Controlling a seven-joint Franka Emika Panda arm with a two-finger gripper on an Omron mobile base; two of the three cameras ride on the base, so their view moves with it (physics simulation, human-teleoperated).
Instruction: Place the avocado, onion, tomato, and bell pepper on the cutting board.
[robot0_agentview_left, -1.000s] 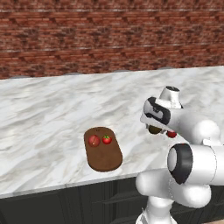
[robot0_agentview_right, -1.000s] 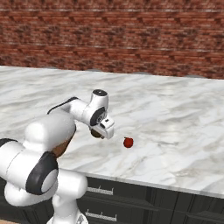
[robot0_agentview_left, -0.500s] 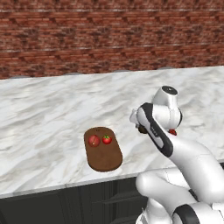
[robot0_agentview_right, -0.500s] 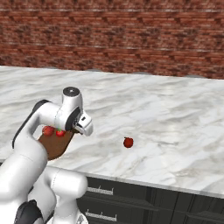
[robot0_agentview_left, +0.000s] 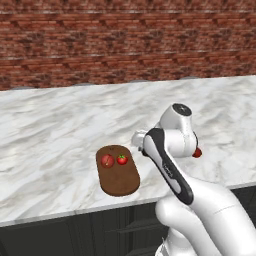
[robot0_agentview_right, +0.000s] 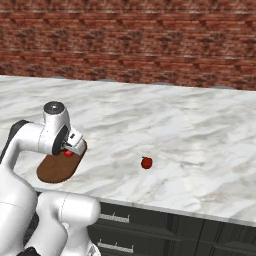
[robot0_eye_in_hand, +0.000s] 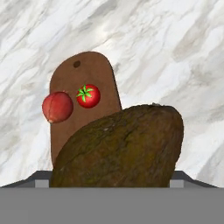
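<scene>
Clamped on the avocado (robot0_eye_in_hand: 127, 148), the gripper (robot0_agentview_right: 74, 145) has swung from beside the bell pepper (robot0_agentview_right: 146, 162) near the counter's front edge to the cutting board (robot0_agentview_left: 117, 175), where onion (robot0_agentview_left: 107, 160) and tomato (robot0_agentview_left: 122, 159) sit, leaving release likely next.

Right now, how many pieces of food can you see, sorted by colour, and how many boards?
Red food: 3 – onion and tomato on the board, bell pepper alone on the counter.
Dark olive-brown food: 1 – avocado, held close before the hand camera.
Brown cutting board: 1.
Total: 5 things.
</scene>
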